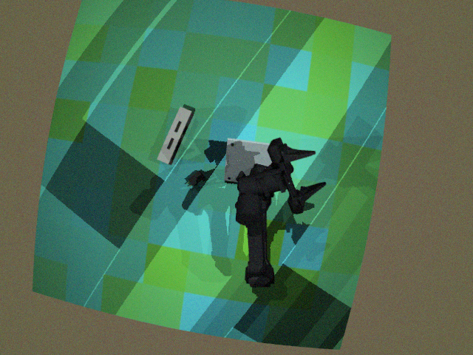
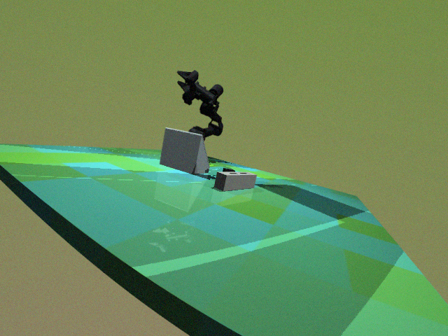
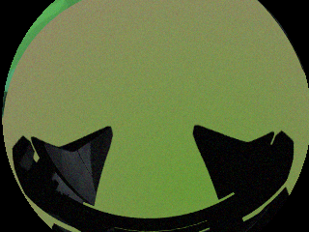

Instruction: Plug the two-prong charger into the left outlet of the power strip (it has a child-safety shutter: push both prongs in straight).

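Observation:
The pale power strip [image 1: 174,134] [image 2: 236,183] stands on the table left of the arm in the top view, with two dark slots in its top. A small dark object [image 1: 196,177] [image 2: 228,169], apparently the charger, lies on the table near the strip's lower end in the top view; its prongs are not clear. My gripper [image 1: 320,168] [image 2: 178,77] [image 3: 153,130] is open and empty, raised high above the table and pointing away from strip and charger. The wrist view shows neither of them.
A grey wedge-shaped block [image 1: 239,158] [image 2: 180,150] with a sloping face stands between the strip and my gripper in the top view, partly hidden by the arm. The patterned table [image 1: 160,275] [image 2: 253,289] carries dark patches and shadows.

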Available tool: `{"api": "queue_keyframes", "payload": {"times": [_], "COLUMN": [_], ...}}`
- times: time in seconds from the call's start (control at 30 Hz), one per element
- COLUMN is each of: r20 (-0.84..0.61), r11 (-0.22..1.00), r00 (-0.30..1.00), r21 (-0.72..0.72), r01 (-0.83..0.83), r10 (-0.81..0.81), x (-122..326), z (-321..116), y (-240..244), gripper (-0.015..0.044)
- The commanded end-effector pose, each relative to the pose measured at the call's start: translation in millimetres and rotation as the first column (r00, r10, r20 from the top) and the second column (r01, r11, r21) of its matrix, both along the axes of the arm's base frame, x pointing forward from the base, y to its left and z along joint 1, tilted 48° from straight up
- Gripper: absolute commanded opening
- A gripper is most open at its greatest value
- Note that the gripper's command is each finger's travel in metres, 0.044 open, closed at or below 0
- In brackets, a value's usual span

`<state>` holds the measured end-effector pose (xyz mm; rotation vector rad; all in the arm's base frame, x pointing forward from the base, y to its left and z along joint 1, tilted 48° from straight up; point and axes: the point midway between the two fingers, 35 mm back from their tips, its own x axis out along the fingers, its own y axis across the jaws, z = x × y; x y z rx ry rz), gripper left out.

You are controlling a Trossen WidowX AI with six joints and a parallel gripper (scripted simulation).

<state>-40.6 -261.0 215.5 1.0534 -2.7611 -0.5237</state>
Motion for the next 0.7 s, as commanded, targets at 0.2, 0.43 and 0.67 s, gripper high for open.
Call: {"api": "queue_keyframes", "payload": {"times": [0.2, 0.43, 0.67], "r20": [-0.115, -0.241, -0.337], "r11": [0.983, 0.918, 0.813], "r00": [0.988, 0.935, 0.837], "r21": [0.162, 0.363, 0.547], "r01": [-0.083, -0.161, -0.199], "r10": [0.103, 0.260, 0.431], "x": [16.7, 39.7, 64.0], "z": [-5.6, -14.3, -24.9], "y": [-12.3, -25.5, -35.5], "gripper": [0.0440, 0.0440, 0.0440]}}
